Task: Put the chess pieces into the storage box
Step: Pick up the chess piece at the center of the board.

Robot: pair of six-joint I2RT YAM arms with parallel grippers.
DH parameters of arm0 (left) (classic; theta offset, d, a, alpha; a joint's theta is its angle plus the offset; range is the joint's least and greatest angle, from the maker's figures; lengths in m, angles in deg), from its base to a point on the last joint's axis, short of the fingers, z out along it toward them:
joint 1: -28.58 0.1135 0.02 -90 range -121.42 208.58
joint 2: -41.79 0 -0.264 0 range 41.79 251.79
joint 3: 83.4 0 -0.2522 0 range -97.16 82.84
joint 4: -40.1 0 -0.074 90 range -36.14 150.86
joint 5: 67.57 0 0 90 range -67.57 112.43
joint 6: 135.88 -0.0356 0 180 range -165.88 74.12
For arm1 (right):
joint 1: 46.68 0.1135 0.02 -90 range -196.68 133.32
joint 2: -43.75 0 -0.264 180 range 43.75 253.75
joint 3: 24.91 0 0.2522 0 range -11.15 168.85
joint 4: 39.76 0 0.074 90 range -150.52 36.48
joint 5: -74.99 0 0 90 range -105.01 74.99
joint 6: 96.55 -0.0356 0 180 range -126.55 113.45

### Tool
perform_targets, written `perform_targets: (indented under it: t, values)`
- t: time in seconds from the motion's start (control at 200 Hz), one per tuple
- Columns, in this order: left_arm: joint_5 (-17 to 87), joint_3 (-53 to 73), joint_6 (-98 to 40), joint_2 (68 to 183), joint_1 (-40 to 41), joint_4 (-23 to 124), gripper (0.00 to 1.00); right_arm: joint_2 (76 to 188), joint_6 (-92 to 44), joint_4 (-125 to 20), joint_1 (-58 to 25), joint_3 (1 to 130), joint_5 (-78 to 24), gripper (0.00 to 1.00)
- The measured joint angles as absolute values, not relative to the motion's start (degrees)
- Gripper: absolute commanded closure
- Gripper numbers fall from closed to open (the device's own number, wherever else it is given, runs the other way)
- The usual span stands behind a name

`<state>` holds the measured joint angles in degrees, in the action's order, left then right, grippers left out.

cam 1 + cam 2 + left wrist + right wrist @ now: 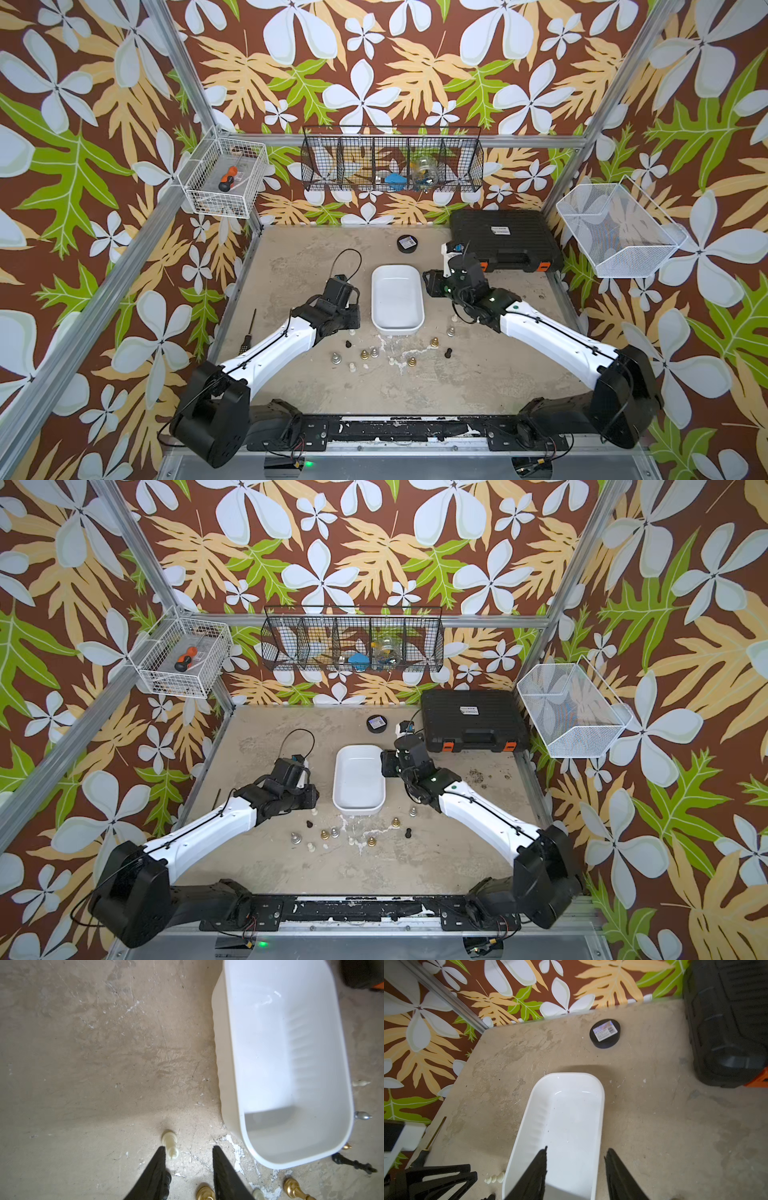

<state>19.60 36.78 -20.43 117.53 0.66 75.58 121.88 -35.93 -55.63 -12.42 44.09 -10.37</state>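
A top view looks down on a scuffed beige tabletop (311, 257). The storage box (397, 299), a shallow white tub with rounded corners, sits at the centre of the frame, and the parts of its floor that show are bare. The chess pieces (365, 354) are scattered on the table just below the box, small gold, silver, cream and black figures spread in a loose band. The left gripper (189, 1148) is low over the table just left of the box's lower left corner. Its jaws are partly apart and clamp nothing, and a cream piece (170, 1145) that stands upright is at the tip of one finger. The right gripper (577, 1149) hovers at the box's right wall with its jaws apart and empty, one finger over the inside of the box and one over the table outside it. A round black puck (406, 243) with a label sits above the box. A black case (505, 239) fills the table's upper right corner.
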Motion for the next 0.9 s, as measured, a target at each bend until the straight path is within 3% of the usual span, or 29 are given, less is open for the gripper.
perform_targets:
  t: [0.48,0.901]
  values:
    - [16.3,36.2,-17.7,122.4,-0.9,79.4,0.62,111.3,-25.3,-15.7,-11.4,9.7,-35.9,0.42]
    - [13.9,35.1,-17.5,126.4,-1.5,79.4,0.65,110.1,-24.6,-2.3,-10.8,5.0,-37.5,0.42]
